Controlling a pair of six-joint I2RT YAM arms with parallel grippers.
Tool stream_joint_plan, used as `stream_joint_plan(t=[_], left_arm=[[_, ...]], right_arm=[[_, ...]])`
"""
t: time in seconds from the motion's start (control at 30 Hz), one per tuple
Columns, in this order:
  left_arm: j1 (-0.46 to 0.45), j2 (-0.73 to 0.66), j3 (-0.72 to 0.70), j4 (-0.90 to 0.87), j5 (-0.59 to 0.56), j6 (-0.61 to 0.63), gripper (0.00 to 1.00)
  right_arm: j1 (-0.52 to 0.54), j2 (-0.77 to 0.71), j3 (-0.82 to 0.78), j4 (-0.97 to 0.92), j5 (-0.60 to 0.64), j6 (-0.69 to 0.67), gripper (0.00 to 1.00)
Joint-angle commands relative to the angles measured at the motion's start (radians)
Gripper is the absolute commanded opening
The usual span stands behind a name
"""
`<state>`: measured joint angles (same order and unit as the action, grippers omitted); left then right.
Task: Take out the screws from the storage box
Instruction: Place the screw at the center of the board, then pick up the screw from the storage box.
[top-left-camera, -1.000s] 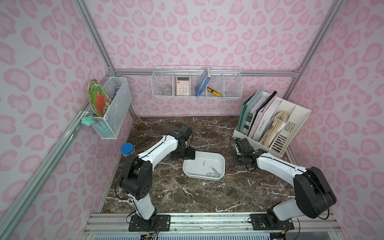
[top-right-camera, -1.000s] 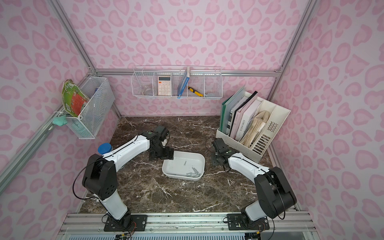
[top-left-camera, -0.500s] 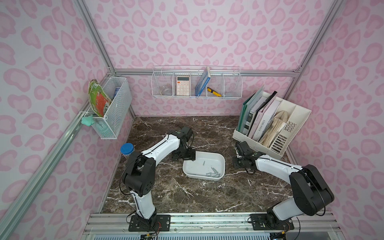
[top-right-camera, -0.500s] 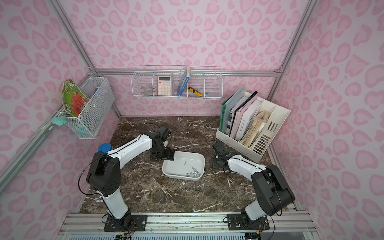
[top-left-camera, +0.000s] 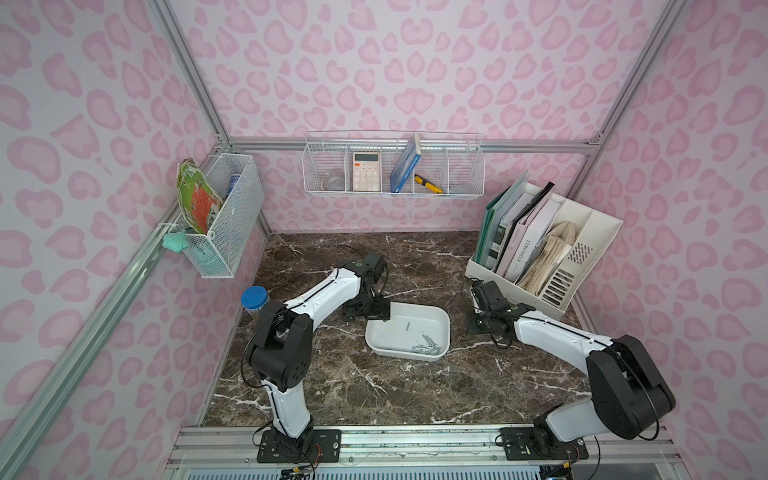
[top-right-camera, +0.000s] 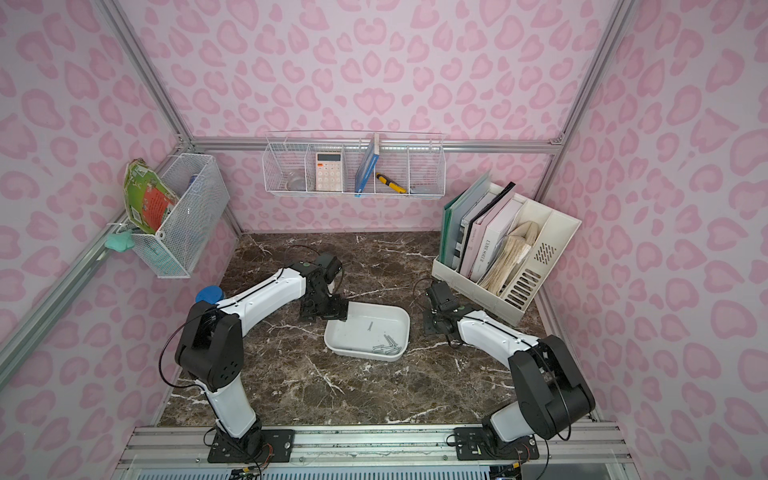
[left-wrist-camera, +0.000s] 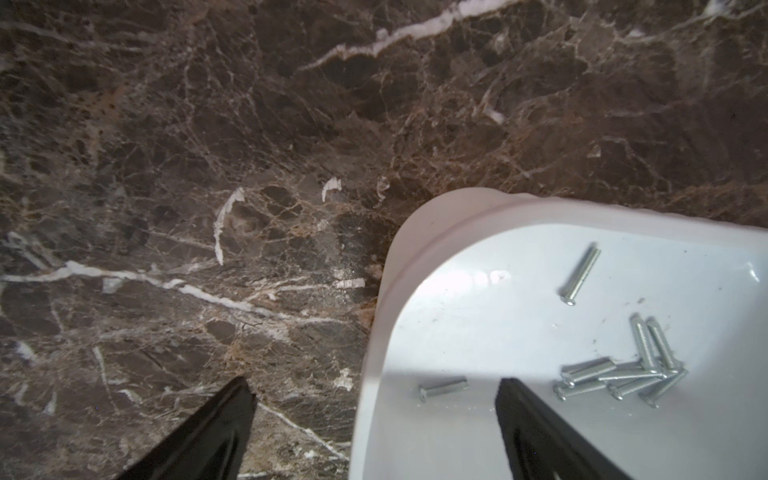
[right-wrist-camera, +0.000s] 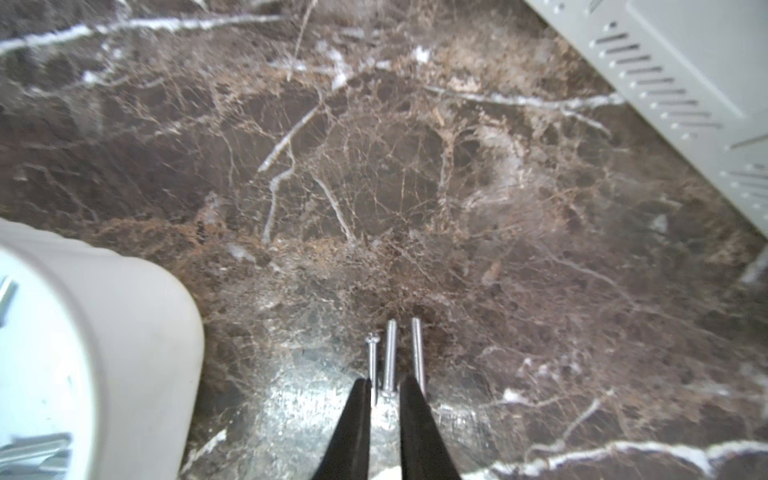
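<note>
Where both top views show screws heaped inside the box, the left wrist view shows the left tool apart astride its wall; closing could tip it. Right wrist view: right tool barely apart, three screws outside the box.

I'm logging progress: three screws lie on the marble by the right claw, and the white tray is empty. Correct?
Not empty: the left wrist view shows the storage box holding several screws. The rest holds: three screws lie on the marble by the right claw.
</note>
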<state>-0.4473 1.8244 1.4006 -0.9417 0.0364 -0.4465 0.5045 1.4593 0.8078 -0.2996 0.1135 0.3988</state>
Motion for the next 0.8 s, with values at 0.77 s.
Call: stream_joint_plan(t=[0.77], left_arm=[[0.001,-0.129,-0.038,0.017,-0.217,-0.056,0.97]], right_arm=[[0.405,0.349,0.375,-0.020,-0.061,0.111,0.49]])
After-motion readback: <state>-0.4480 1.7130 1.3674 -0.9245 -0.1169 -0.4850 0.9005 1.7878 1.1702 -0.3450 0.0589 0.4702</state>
